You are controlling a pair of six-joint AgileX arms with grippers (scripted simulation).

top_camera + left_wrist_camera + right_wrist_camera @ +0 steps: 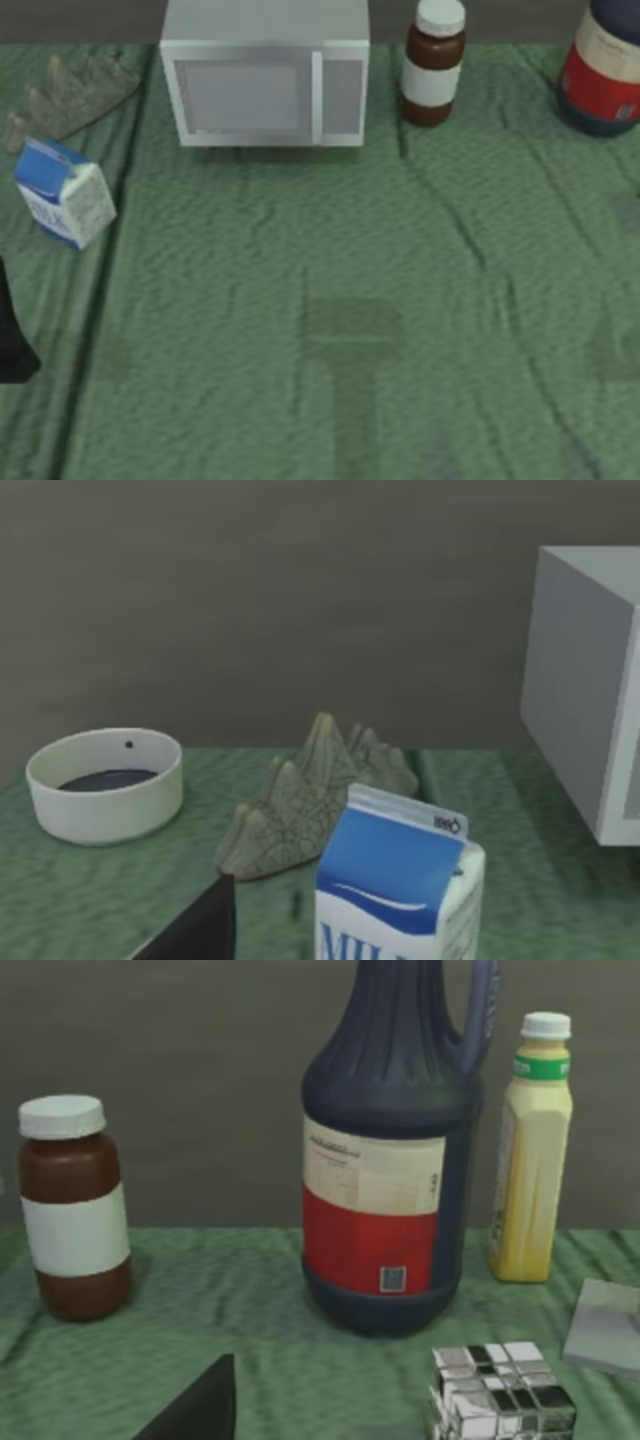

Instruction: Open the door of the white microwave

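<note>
Only a dark finger tip of the left jaws (195, 925) shows in the left wrist view, so whether they are open or closed cannot be told. In the top view a dark part of the left arm (12, 340) sits at the counter's left edge, well apart from the microwave. The right jaws (195, 1405) likewise show only one dark tip in the right wrist view, and their state cannot be told; the right arm does not appear in the top view.

Nearest the left jaws stands a blue-and-white milk carton (64, 193), near the left edge of the green-clothed counter (330, 300). Behind it, toward the far left corner, lies a grey spiky rock-like piece (75, 88), and the left wrist view shows a white round bowl (105, 783) beside that.

The white microwave (265, 70) stands at the counter's far edge, left of centre. Its door (242, 98) is closed flat against the front, with the grey control strip (343, 97) on the door's right.

Just right of the microwave stands a brown jar with a white lid (434, 62). At the far right corner is a large dark jug with a red-and-white label (603, 65). The right wrist view also shows a yellow bottle (531, 1150) beside the jug, and a silver cube puzzle (497, 1388) near the right jaws.
</note>
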